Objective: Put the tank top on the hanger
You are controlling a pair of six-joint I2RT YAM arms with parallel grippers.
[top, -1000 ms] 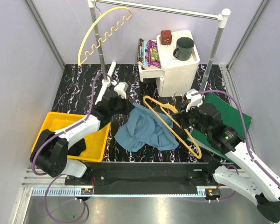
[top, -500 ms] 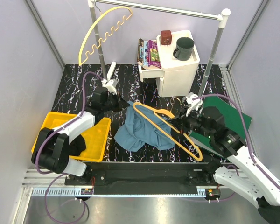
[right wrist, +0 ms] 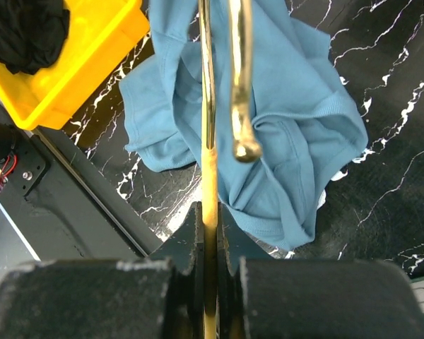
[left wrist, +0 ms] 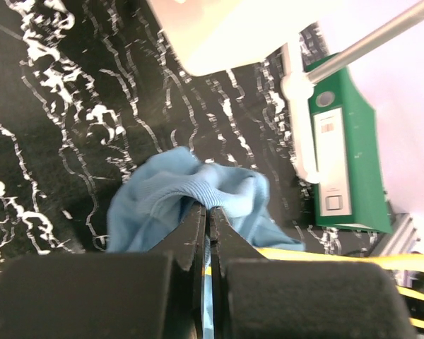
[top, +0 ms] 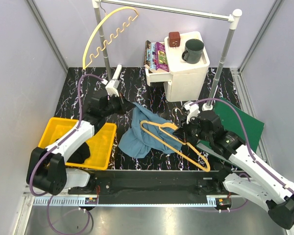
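Note:
The teal-blue tank top (top: 148, 133) lies crumpled on the black marbled table, its far edge lifted. My left gripper (top: 129, 105) is shut on that raised fold, seen in the left wrist view (left wrist: 208, 209) with the tank top (left wrist: 187, 192) bunched over the fingertips. My right gripper (top: 184, 135) is shut on the orange-yellow hanger (top: 175, 143), which is held tilted above the shirt's right half. In the right wrist view my right gripper (right wrist: 210, 212) clamps the hanger (right wrist: 206, 106), with its hook tip ahead and the tank top (right wrist: 290, 120) below.
A yellow bin (top: 56, 128) holding a black cloth (top: 81, 152) sits at front left. A white cabinet (top: 185, 73) with a dark mug (top: 193, 50) stands at the back, under a clothes rail (top: 166, 9) carrying a pale wavy hanger (top: 105, 36). A green folder (top: 237, 122) lies right.
My left gripper has drawn back and left, pulling the tank top's far edge up. My right gripper has carried the hanger left and nearer, over the shirt.

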